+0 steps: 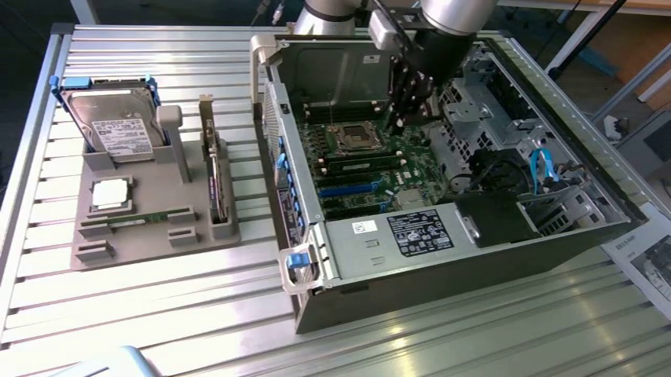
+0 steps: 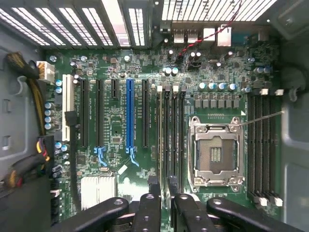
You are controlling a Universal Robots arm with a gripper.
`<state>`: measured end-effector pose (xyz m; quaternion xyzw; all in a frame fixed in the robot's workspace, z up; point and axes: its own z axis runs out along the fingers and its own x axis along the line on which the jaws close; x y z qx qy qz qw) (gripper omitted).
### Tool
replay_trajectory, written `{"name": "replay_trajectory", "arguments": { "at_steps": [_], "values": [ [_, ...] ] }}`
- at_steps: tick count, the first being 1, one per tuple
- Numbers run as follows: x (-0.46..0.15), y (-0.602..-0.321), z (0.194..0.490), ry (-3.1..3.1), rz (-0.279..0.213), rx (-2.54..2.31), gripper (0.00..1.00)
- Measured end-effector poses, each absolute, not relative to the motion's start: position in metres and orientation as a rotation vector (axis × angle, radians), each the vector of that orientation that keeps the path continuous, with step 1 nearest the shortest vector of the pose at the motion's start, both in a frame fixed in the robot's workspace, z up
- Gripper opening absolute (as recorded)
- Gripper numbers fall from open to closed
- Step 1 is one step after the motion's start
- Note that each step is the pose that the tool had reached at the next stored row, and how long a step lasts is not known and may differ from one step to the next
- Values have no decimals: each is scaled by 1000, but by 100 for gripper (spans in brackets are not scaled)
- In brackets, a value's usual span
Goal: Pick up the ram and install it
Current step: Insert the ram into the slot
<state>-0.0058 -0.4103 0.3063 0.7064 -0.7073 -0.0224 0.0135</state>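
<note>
Seen from my console: the slatted table (image 1: 157, 314) runs across the foreground; on it the open computer case (image 1: 441, 283) lies on its side with the motherboard (image 1: 367, 184) facing up. At the case's nine o'clock sits a grey holder (image 1: 147, 245); the ram (image 1: 147, 217), a thin green stick, lies flat in a groove near the holder's front, well apart from the gripper. Behind it in the same holder are a silver processor chip (image 1: 110, 194), an upright expansion card (image 1: 215, 184) and a hard drive (image 1: 115, 126).

Farther back, the arm (image 1: 456, 16) enters at twelve o'clock and drops steeply into the case, wrist down; the gripper (image 1: 401, 118) hangs just above the board, at the three o'clock side of the processor socket (image 1: 350, 135). On the wrist view its fingers (image 2: 153, 193) stand part-way apart over the memory slots (image 2: 171, 135); board shows in the gap and I see nothing clamped. Whether a stick sits in the slot beneath, I cannot tell.
</note>
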Motion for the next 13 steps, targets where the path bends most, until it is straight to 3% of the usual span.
{"name": "replay_trajectory", "arguments": {
  "at_steps": [13],
  "values": [
    [-6,-410,351,-2203,-70,2200,20]
  ]
}}
